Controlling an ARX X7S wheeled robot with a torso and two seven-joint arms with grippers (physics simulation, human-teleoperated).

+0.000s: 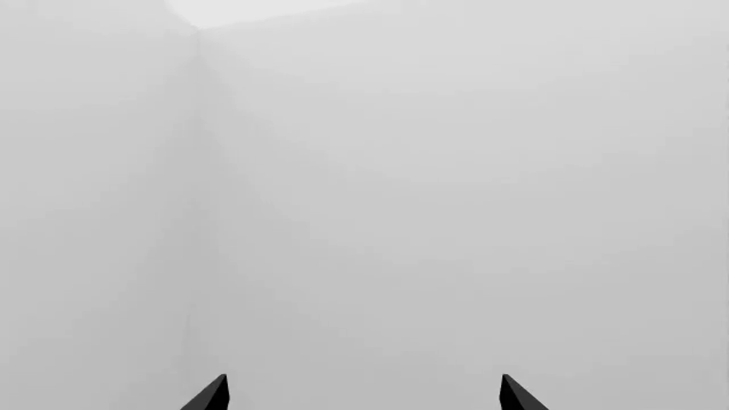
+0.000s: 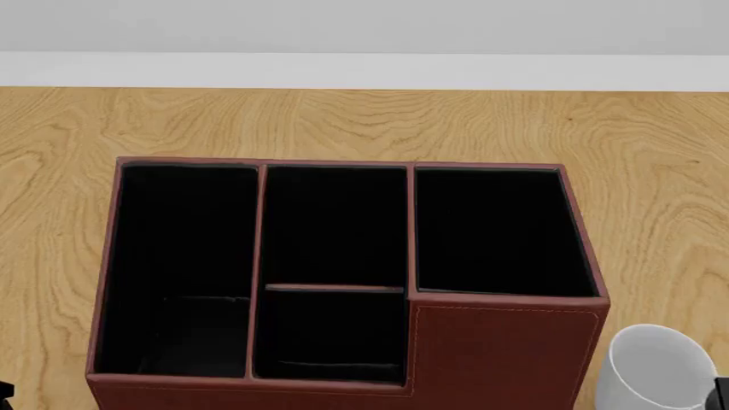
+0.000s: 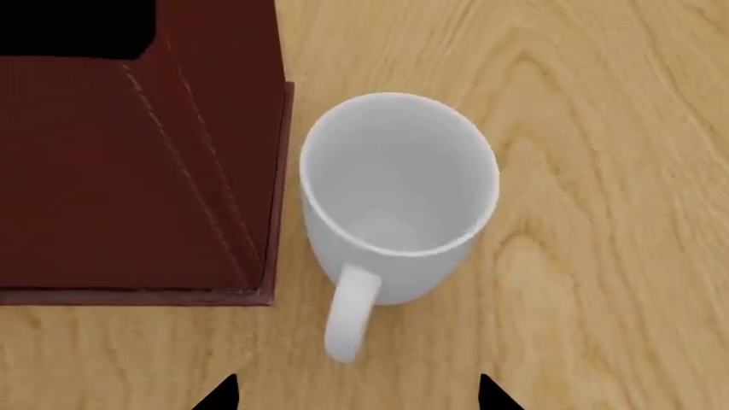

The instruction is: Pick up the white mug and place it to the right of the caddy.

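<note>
White ceramic cylindrical mug (image 3: 393, 201) is standing just right of the red-brown leather caddy (image 3: 137, 171) on the wooden table (image 3: 603, 128), right claw (image 3: 355, 395) hovering spread apart above its handle, left claw (image 1: 362, 395) likewise apart.

The white mug (image 3: 393, 192) is shown as a plain, all-white cylindrical vessel, upright on the wooden surface, its open mouth facing up and its interior seen to be empty. Its loop handle (image 3: 351, 312) is directed past the caddy's near corner, toward the near edge. The mug is set just beside the right-hand wall of the caddy (image 2: 501, 359), near its front corner. The caddy is rendered as a dark red-brown, stitched rectangular box with black-lined compartments; the right-hand section is seen to be taller than the others.
</note>
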